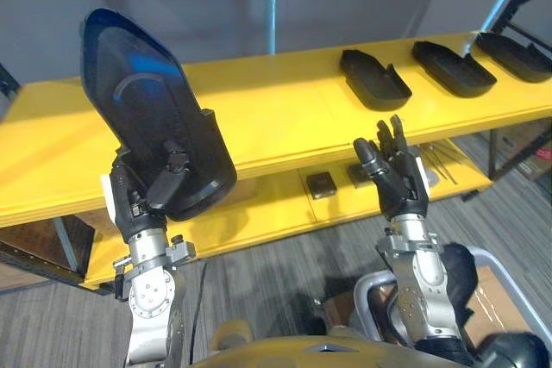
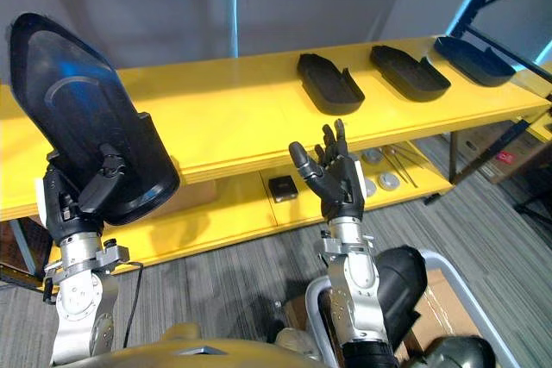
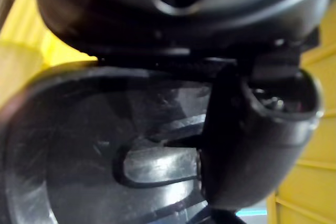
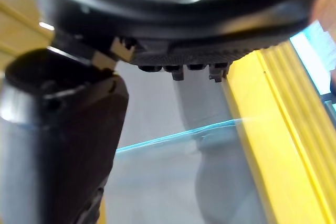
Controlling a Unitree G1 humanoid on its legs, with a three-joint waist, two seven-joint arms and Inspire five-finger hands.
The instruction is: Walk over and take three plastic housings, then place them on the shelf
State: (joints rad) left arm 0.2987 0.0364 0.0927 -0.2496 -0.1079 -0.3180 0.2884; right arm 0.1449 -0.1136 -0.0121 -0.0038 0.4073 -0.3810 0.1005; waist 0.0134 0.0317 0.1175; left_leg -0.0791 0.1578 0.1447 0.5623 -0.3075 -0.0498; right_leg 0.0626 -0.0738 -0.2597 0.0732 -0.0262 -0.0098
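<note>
Our left hand [image 1: 138, 200], at lower left of the frame, has thumb and fingers curled round the lower end of a plastic housing [image 1: 142, 92], which stands tall and tilted above it. We judge the risk to be this end-on grip: the shell could pivot or slip when lowered onto the yellow shelf [image 1: 259, 114]. A row of housings [image 1: 453, 66] lies at upper right. The left forearm stands upright. Our right hand [image 1: 398, 170], centre right, points up, fingers straight and empty.
</note>
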